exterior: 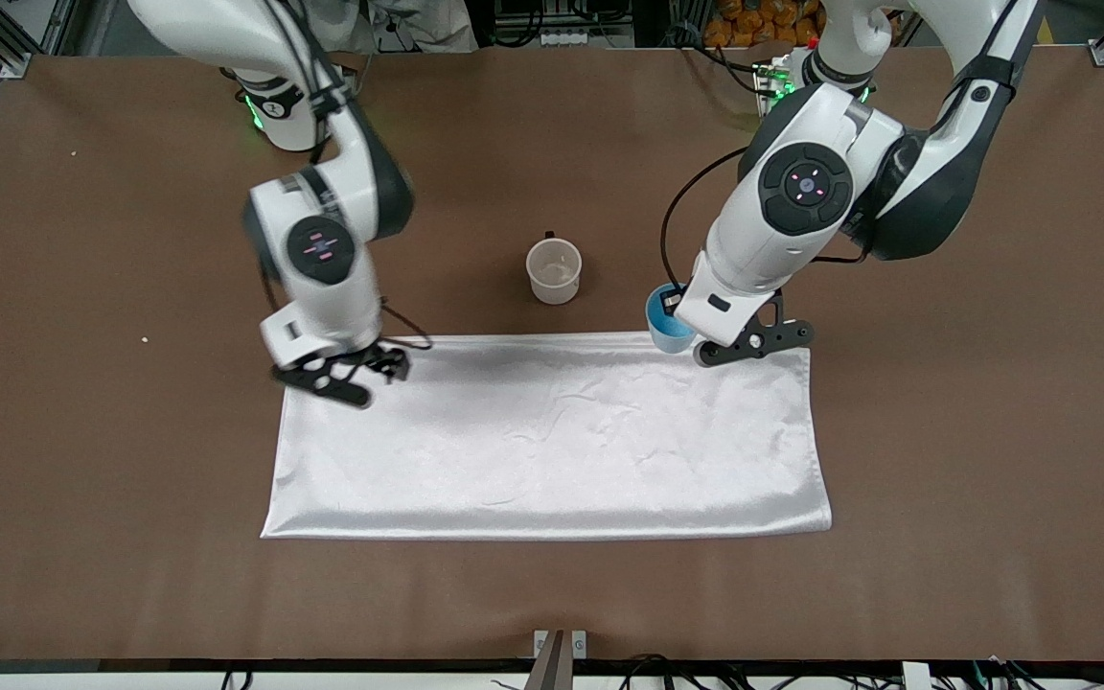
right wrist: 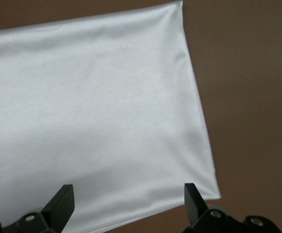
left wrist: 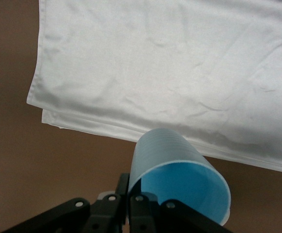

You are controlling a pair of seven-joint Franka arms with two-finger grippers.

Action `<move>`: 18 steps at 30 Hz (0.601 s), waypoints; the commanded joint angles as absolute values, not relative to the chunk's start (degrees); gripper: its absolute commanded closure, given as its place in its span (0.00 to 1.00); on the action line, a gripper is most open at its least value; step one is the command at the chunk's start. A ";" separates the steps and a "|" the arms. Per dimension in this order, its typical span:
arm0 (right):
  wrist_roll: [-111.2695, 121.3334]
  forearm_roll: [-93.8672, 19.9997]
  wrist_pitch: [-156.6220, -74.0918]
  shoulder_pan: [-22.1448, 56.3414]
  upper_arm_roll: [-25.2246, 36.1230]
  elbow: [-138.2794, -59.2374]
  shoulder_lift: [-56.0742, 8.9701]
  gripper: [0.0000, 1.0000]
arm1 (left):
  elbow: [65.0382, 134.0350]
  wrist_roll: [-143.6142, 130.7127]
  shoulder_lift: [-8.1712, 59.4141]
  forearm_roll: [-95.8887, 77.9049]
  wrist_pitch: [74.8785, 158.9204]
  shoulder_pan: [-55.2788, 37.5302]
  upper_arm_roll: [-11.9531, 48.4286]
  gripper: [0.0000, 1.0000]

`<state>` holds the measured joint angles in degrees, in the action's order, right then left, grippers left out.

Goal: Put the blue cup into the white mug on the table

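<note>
The white mug (exterior: pixel 553 271) stands upright on the brown table (exterior: pixel 945 431), its black handle pointing away from the front camera; it looks empty. My left gripper (exterior: pixel 693 333) is shut on the wall of the blue cup (exterior: pixel 667 324) and holds it tilted over the cloth's edge, toward the left arm's end from the mug. In the left wrist view the blue cup (left wrist: pixel 179 167) has its rim pinched in my left gripper (left wrist: pixel 131 194). My right gripper (exterior: pixel 346 372) is open and empty over the cloth's corner at the right arm's end, and it shows the same in the right wrist view (right wrist: pixel 127 196).
A white rectangular cloth (exterior: pixel 552 431) lies flat on the table, nearer to the front camera than the mug. It also shows in the left wrist view (left wrist: pixel 170 63) and the right wrist view (right wrist: pixel 92 111). Bare brown table surrounds it.
</note>
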<state>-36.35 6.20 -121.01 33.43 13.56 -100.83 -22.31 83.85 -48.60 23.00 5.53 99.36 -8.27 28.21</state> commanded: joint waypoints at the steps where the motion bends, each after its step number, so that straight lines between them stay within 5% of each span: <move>1: -19.63 -1.22 -120.67 31.03 19.24 -99.93 -21.45 0.00 | 83.67 -52.73 21.88 7.21 98.09 -8.00 31.19 1.00; 9: -5.55 -5.89 -118.83 26.81 22.76 -99.93 -20.48 0.00 | 83.67 -58.79 21.97 9.05 98.09 -8.09 36.82 1.00; 18: -0.62 -5.89 -114.62 16.36 15.13 -99.93 -15.92 0.00 | 83.32 -64.51 21.09 10.02 95.27 -7.91 43.33 1.00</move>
<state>-3.06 -4.55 -118.10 22.56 20.82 -99.49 -20.29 83.83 -61.76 22.51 8.48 98.26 -8.30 40.68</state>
